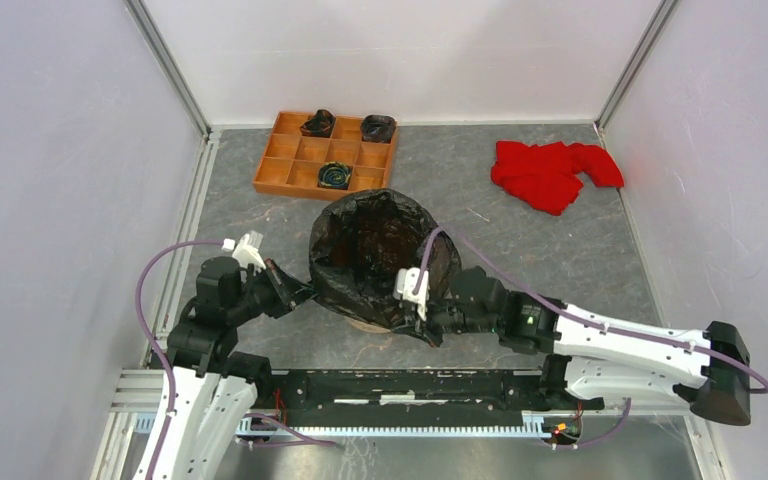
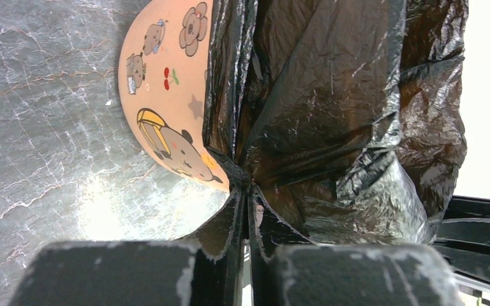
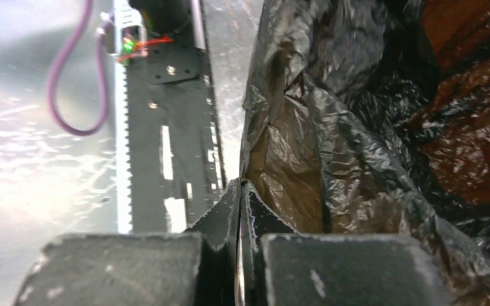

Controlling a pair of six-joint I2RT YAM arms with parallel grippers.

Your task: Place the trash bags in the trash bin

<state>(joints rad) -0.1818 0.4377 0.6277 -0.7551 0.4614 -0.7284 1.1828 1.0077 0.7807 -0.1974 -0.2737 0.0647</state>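
Observation:
The black trash bag (image 1: pixel 380 250) is draped over the trash bin, its mouth spread open at the top. Only a sliver of the peach-orange bin (image 1: pixel 365 325) shows under the bag in the top view. The left wrist view shows the bin's (image 2: pixel 166 95) side with cartoon bears, and the glossy bag (image 2: pixel 332 115) hanging over its rim. My left gripper (image 1: pixel 305 295) (image 2: pixel 249 191) is shut on a gathered fold of the bag at its left side. My right gripper (image 1: pixel 418 312) (image 3: pixel 241 191) is shut at the near right edge of the bag (image 3: pixel 357 159), with the film pinched at its tips.
A wooden tray (image 1: pixel 282 148) of square compartments at the back holds three small black bundles (image 1: pixel 335 175). A red cloth (image 1: pixel 550 172) lies at the back right. The black mounting rail (image 1: pixel 410 385) (image 3: pixel 166 127) runs along the near edge, close to the right gripper. White walls enclose the table.

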